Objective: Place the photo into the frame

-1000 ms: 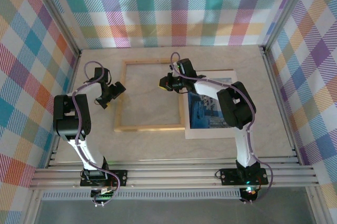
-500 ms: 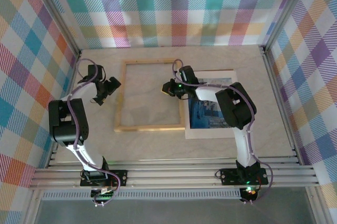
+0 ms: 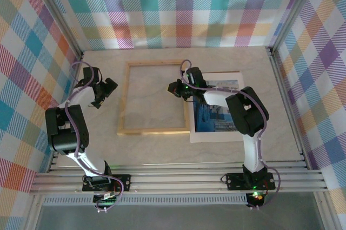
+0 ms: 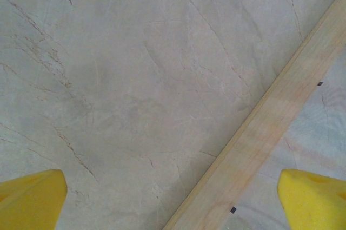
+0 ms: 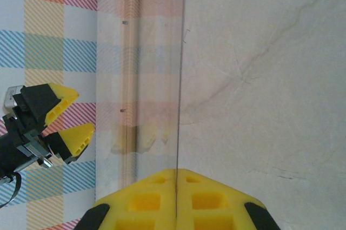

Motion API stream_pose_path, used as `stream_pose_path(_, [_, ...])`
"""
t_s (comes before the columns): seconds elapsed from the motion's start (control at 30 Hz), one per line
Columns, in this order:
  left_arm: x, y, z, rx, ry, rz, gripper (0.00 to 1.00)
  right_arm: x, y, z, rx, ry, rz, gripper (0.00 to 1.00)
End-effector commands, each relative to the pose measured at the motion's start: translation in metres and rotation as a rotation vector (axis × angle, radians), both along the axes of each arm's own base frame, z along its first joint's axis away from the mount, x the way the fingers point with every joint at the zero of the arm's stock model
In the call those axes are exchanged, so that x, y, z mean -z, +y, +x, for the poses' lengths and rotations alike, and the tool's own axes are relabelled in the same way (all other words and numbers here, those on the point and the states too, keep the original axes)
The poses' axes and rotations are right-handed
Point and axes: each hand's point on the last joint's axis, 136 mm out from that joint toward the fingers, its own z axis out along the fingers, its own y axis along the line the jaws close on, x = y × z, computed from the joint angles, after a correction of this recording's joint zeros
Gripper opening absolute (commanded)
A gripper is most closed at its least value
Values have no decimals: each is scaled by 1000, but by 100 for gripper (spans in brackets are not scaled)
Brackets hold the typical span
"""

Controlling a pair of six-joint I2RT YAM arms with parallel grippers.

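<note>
Looking down, photo (image 3: 208, 113) just right of frame (image 3: 125, 100) on desk (image 3: 162, 151), left wrist view shows left end effector (image 3: 104, 93) gaping empty over a rail (image 4: 259, 132), right end effector (image 3: 175, 87) pinched shut, hold unclear.

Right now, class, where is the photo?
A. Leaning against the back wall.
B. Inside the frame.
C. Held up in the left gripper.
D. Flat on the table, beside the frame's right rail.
D: the photo lies flat on the table just to the right of the frame, outside its wooden rails.
</note>
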Motion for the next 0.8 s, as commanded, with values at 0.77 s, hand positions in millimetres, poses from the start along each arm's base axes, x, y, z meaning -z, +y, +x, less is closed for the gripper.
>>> stream_pose_path(0.77, [3,-3,2,19,-8,-31,100,-25,-6,-4,3,-47,-25,0])
